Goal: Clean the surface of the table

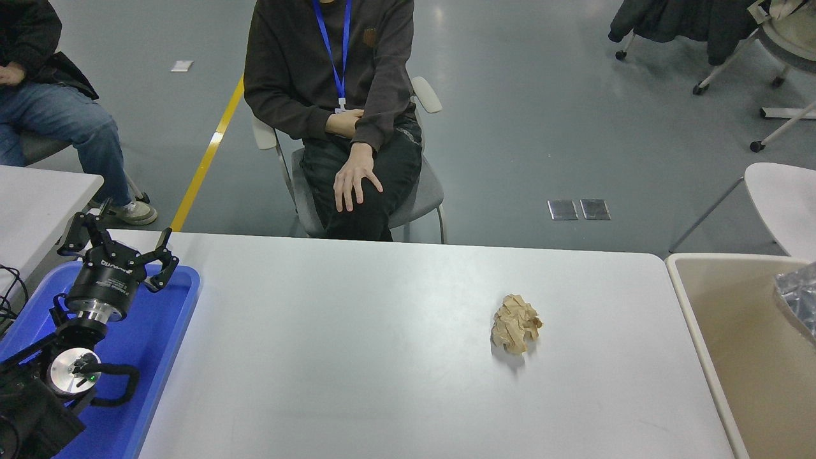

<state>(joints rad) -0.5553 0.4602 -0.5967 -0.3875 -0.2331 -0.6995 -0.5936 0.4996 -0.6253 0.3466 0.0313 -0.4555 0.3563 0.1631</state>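
The table surface (357,344) is a wide white tabletop filling the middle of the head view. A crumpled ball of brown paper (516,322) lies on it, right of centre. My left gripper (121,239) is parked open at the lower left, above the blue plastic tray (159,331), holding nothing. No black right gripper shows. At the right edge only a crinkled clear plastic wrap over something dark (798,299) pokes in, and I cannot tell what it is.
A beige bin (692,312) stands against the table's right end. A smaller white table (38,197) is at the left. One person (344,83) sits on a chair at the far side, another person (51,108) at the top left.
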